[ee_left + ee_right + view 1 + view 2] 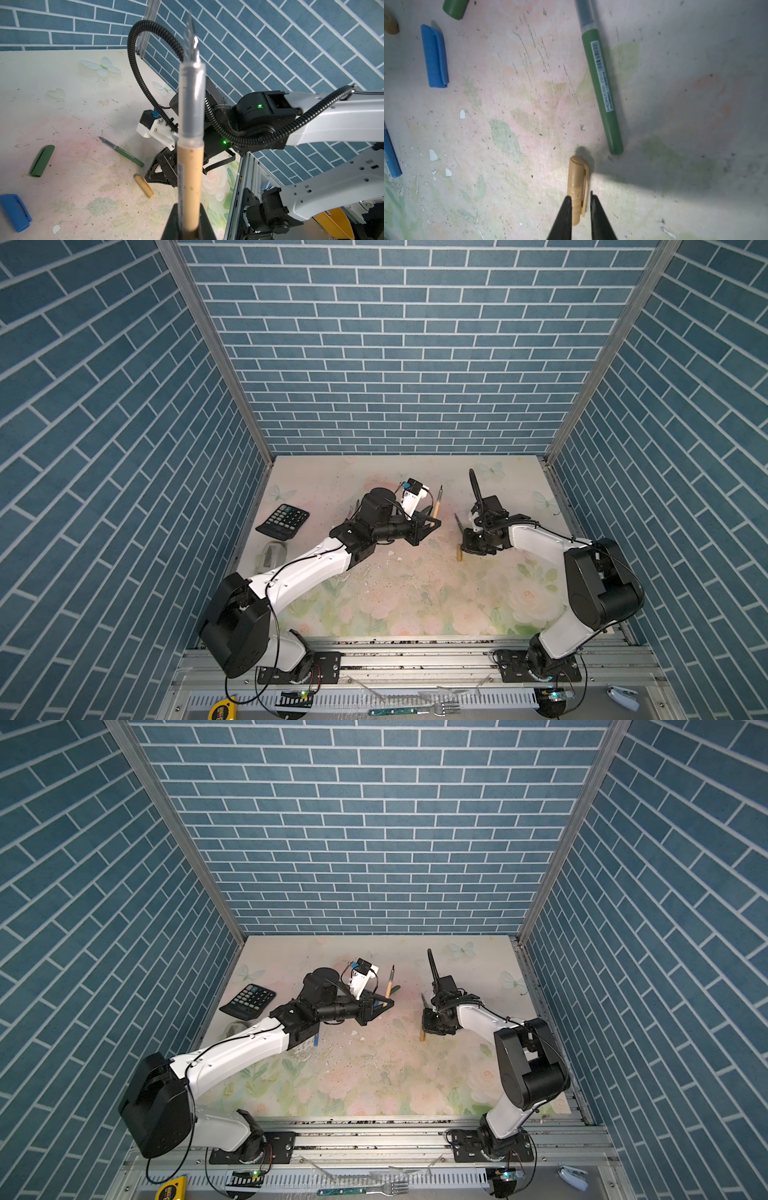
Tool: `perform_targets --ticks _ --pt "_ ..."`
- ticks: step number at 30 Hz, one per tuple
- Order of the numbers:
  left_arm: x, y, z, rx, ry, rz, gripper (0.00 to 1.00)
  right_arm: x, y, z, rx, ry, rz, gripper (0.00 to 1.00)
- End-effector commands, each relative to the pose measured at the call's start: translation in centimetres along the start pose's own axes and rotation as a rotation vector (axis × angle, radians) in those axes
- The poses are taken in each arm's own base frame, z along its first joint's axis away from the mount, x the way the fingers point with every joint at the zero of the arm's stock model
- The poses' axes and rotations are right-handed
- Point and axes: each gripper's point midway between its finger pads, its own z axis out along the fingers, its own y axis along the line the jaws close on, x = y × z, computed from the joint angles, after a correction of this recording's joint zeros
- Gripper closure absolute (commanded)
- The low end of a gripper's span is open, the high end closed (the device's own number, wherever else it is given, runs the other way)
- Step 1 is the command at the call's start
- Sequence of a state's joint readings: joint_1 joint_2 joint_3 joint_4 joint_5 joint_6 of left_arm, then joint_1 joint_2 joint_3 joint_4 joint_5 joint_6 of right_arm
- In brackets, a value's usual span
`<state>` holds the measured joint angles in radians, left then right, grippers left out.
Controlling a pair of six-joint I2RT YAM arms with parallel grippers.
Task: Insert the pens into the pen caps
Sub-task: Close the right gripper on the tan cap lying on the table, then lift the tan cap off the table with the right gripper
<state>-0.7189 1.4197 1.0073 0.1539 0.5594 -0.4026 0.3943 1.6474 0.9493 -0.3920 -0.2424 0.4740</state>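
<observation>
Step in hand, as I judge it: picking up the cap for the pen that the other arm grips. Nearest the table's front edge, right of its middle, the tan cap lies flat. The right gripper points down onto it, arm bent in from the front right corner, jaws drawn close on either side near the cap's open end but not yet pinching it. Just beyond lies the green pen, uncapped. Nearer the middle, the left gripper, arm stretched level from the front left corner, has its jaws pressed onto the tan pen, held above the table almost upright, nib up. Next the cap must be lifted, its open end turned to face the nib and lined up with the barrel. The green cap and blue cap lie loose on the table, left of the green pen
</observation>
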Motion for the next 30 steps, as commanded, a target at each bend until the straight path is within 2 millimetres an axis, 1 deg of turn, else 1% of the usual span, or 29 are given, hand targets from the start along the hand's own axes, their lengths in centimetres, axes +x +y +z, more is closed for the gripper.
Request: perform_targets --ticks 1,10,16,20,24,29,30 --pt "0.0 -0.4 0.1 0.015 0.004 0.017 1.00 -0.1 0.2 0.7 -0.015 0.021 0.000 0.81" --pt "0.1 -0.6 0.2 0.021 0.007 0.019 1.00 -0.1 0.2 1.4 -0.016 0.033 0.002 0.80" --pt "0.1 -0.5 0.3 0.020 0.010 0.019 1.00 0.0 -0.3 2.1 0.007 0.049 0.011 0.80" --pt "0.2 -0.5 0.3 0.020 0.011 0.019 1.00 0.2 -1.4 2.4 0.068 0.060 0.007 0.80" --pt "0.2 -0.5 0.3 0.019 0.013 0.020 1.00 0.3 -1.8 2.4 0.123 0.064 -0.020 0.80" --pt "0.2 -0.5 0.3 0.020 0.013 0.022 1.00 0.6 -1.9 2.8 0.184 0.090 -0.064 0.77" --pt "0.2 -0.5 0.3 0.020 0.014 0.021 1.00 0.5 -2.5 2.8 0.229 0.087 -0.075 0.76"
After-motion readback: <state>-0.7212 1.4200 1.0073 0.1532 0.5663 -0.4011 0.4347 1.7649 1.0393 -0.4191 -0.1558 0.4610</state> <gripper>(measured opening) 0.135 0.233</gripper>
